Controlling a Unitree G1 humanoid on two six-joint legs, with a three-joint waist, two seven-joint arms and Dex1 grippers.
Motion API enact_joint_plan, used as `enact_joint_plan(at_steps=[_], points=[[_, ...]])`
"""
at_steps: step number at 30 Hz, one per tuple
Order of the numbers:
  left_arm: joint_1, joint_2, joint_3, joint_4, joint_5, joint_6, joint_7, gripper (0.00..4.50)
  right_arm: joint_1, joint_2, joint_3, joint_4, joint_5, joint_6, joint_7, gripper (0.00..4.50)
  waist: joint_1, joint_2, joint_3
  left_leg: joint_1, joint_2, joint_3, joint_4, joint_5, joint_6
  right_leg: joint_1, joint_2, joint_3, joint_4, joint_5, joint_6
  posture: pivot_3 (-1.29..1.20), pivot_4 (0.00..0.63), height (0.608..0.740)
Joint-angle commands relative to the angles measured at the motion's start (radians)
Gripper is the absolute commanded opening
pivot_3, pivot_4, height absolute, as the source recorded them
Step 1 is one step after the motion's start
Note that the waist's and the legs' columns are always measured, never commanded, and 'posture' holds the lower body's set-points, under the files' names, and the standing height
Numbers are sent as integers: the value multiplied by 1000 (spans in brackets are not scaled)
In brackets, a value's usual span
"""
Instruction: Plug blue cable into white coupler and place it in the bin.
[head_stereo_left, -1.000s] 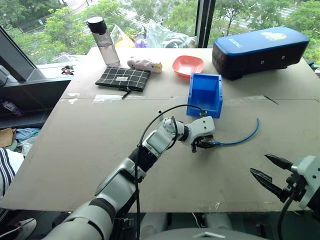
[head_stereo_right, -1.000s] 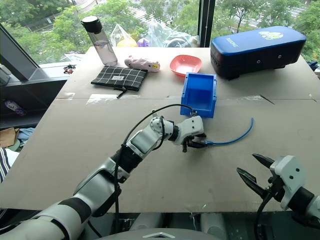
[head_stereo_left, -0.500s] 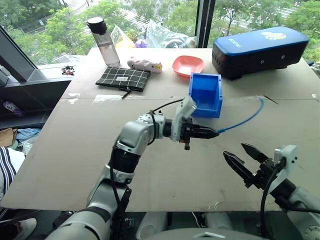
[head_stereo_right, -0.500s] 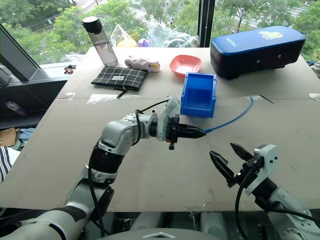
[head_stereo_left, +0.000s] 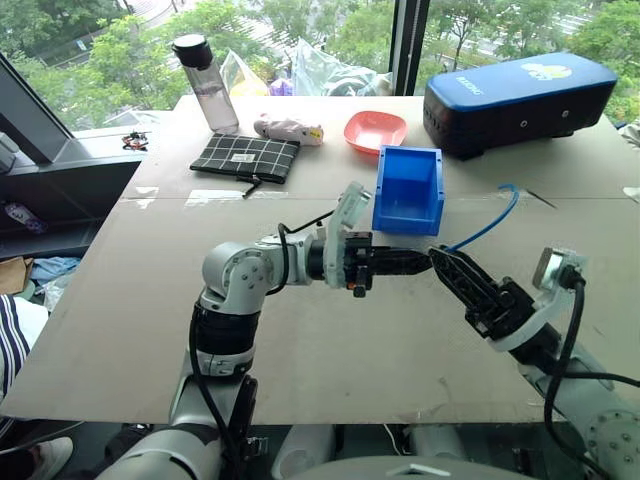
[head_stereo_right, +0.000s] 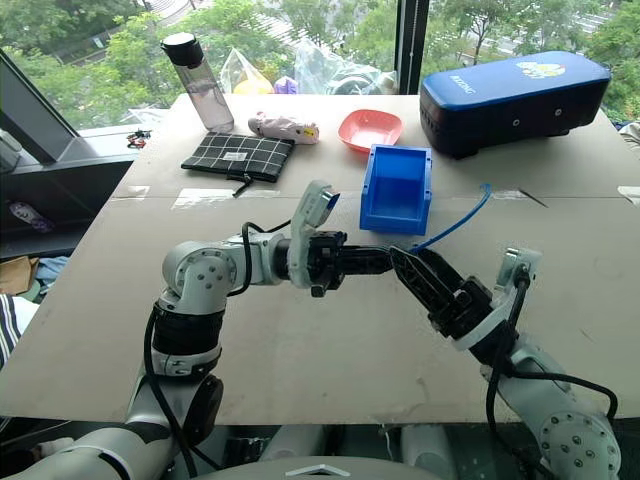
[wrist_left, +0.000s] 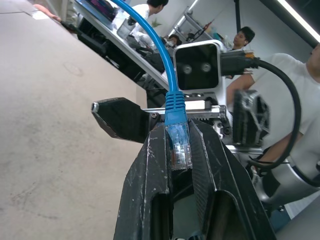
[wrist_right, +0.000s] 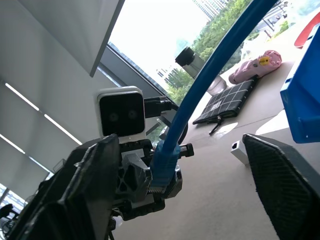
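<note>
left wrist view has the left gripper (wrist_left: 180, 150) clamped on the clear plug of the blue cable (wrist_left: 172, 107), plug axis running along the fingers and the cord leaving toward the right gripper (head_stereo_left: 447, 262). that one stands spread, fingers either side of the cord (not pinching it). cable held above the table (head_stereo_left: 150, 300), arcing back toward the bin (head_stereo_left: 410, 190).

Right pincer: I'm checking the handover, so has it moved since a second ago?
Yes. The right pincer rose from the table's near edge toward the bin.
</note>
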Motion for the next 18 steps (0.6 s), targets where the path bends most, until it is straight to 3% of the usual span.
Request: enact_joint_plan(at_steps=[1, 2, 5, 8, 13, 16, 17, 18], points=[[3, 14, 6, -54, -56, 4, 7, 0, -19, -25, 11, -2, 48, -12, -11, 2218, 0, 0, 0, 0, 0, 0, 0, 0, 0, 0, 0, 0, 0, 0, 0, 0, 150, 740], [6, 18, 4, -56, -60, 1, 10, 0, -21, -31, 15, 1, 55, -14, -12, 1538, 0, 0, 0, 0, 0, 0, 0, 0, 0, 0, 0, 0, 0, 0, 0, 0, 150, 740], [11, 27, -1, -56, -58, -16, 17, 0, -20, -51, 26, 1, 67, -11, -6, 226, 0, 0, 0, 0, 0, 0, 0, 0, 0, 0, 1, 0, 0, 0, 0, 0, 150, 740], [16, 34, -1, -59, -40, -56, 19, 0, -20, -61, 31, 4, 80, -21, -7, 38, 1, 0, 0, 0, 0, 0, 0, 0, 0, 0, 1, 0, 0, 0, 0, 0, 150, 740], [53, 107, 23, -114, 13, -139, 45, 2190, -22, -70, 42, 6, 92, -34, -2, 0, -3, 0, 0, 0, 0, 1, 0, 0, 0, 0, 0, 1, 0, 0, 0, 0, 150, 740], [140, 211, 80, -154, 71, -214, 72, 3702, -15, -78, 32, 11, 96, -44, 8, 0, -8, 0, 0, 1, 1, 1, -1, 0, 0, -1, 0, 2, 0, 0, 0, 0, 150, 740], [181, 250, 93, -158, 125, -277, 81, 4027, -13, -82, 27, 15, 93, -47, 14, 0, -11, 1, 0, 1, 1, 1, -1, 0, 0, -1, 0, 2, 0, 0, 0, 0, 150, 740], [216, 278, 101, -153, 180, -346, 93, 4027, -13, -85, 24, 20, 91, -49, 18, 0, -13, 1, 0, 1, 2, 1, -2, 0, 0, -1, 0, 2, 0, 0, 0, 0, 150, 740]])
